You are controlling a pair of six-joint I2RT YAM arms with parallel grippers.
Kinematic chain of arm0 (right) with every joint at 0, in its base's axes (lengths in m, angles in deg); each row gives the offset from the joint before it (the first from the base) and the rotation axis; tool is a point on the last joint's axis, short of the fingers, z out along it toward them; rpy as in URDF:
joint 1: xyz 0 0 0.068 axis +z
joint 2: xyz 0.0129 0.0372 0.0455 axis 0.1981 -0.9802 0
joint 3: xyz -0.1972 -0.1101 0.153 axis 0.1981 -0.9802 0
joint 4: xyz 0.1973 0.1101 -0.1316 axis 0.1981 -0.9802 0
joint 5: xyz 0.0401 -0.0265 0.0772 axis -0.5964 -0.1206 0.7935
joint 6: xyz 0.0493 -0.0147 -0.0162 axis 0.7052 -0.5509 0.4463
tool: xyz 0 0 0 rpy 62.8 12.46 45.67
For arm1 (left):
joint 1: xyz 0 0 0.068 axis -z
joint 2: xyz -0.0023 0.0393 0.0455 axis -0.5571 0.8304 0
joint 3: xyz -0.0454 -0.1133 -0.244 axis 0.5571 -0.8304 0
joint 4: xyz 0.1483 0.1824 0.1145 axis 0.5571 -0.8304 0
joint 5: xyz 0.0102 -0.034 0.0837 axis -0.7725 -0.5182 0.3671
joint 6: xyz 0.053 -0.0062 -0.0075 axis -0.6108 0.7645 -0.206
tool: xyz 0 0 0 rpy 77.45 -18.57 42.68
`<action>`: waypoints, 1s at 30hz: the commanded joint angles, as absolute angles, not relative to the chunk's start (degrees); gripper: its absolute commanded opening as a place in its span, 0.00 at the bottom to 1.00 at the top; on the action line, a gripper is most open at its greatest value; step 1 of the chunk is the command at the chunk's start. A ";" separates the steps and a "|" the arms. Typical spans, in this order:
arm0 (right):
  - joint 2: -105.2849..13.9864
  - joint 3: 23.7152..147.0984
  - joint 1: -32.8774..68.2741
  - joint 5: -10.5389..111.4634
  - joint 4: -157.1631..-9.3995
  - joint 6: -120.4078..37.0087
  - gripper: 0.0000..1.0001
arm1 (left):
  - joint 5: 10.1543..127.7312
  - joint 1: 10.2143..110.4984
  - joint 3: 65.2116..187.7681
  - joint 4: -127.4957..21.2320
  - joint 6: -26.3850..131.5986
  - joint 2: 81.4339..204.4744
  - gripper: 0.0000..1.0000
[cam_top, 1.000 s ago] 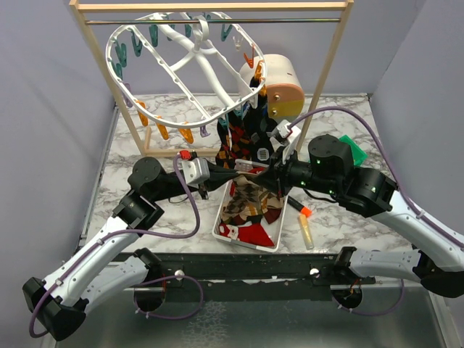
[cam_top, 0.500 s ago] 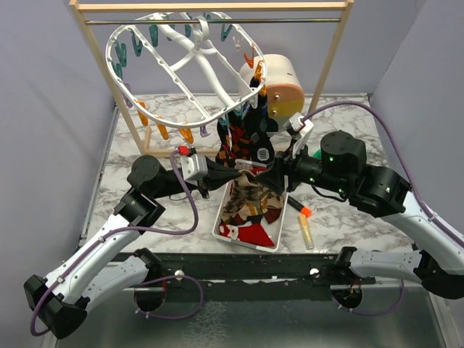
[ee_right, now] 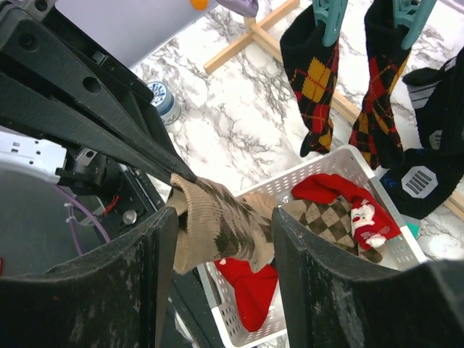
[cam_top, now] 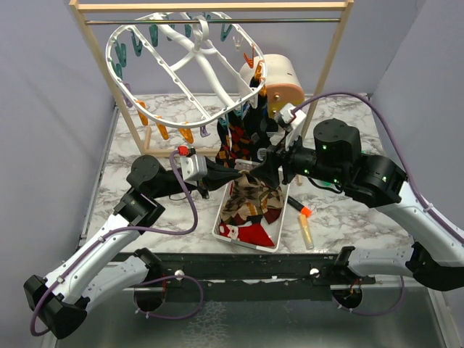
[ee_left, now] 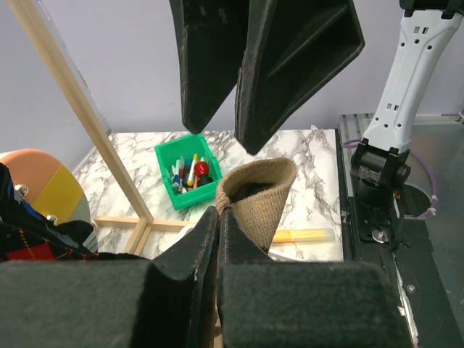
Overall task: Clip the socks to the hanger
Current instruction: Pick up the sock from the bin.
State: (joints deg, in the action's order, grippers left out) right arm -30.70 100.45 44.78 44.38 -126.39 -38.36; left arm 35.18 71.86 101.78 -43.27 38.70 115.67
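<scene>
Socks in hand: one tan sock [ee_right: 217,225], argyle-patterned, lifted over the basket [ee_right: 233,319], cuff mouth open.
Left gripper [ee_left: 219,216]: jaws pressed together, pinching the cuff edge of the tan sock.
Right gripper [ee_left: 221,138]: jaws spread. Its own wrist view shows one finger on each side of the tan sock; contact with the fabric cannot be told.
Gripper positions: in the top view the tips meet nose to nose at 12 o'clock of the basket. Left arm reaches in from 9 o'clock, right arm from 3 o'clock.
Socks hung: two argyle socks [ee_right: 317,87], black with red and yellow diamonds, each on its own teal clip [ee_right: 331,14]. More dark socks [ee_right: 428,167] at 3 o'clock of them, count unclear.
Socks in basket: red fabric [ee_right: 250,290] in two patches, one tan argyle piece, one small Santa figure [ee_right: 362,217]. Number of socks cannot be told.
Hanger [cam_top: 194,52]: one, white oval, tilted, hung on the rack [cam_top: 210,6] at 11 o'clock of the basket. The hung socks are at its 5 o'clock rim.
Clips: teal and orange around the rim; they overlap too much to count.
Basket: one, white, perforated, on the marble table [cam_top: 341,217].
Other items: one black marker [cam_top: 307,232] with an orange cap and one yellow stick at 3 o'clock of the basket; one green bin [ee_left: 165,163] of pens.
</scene>
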 commanded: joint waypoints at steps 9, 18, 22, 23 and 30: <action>-33.83 101.77 44.95 46.50 -130.38 -41.04 0.60 | 34.23 71.77 103.19 -41.95 39.18 115.00 0.00; -32.60 102.91 44.94 46.17 -130.53 -41.37 0.62 | 34.40 71.78 102.66 -42.14 39.01 114.65 0.00; -33.13 103.82 44.98 46.64 -131.42 -41.78 0.62 | 34.31 71.78 102.57 -42.14 39.09 114.65 0.00; -33.31 103.93 44.99 46.95 -131.54 -41.89 0.62 | 34.31 71.78 102.57 -42.14 39.16 114.66 0.00; -34.77 104.31 45.00 46.77 -132.13 -42.05 0.59 | 34.55 71.74 102.57 -42.22 39.27 114.22 0.00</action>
State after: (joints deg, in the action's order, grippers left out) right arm -33.73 102.74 44.78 45.87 -129.36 -41.12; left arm 35.21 71.86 101.85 -43.29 38.83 115.43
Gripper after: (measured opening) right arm 0.602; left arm 0.008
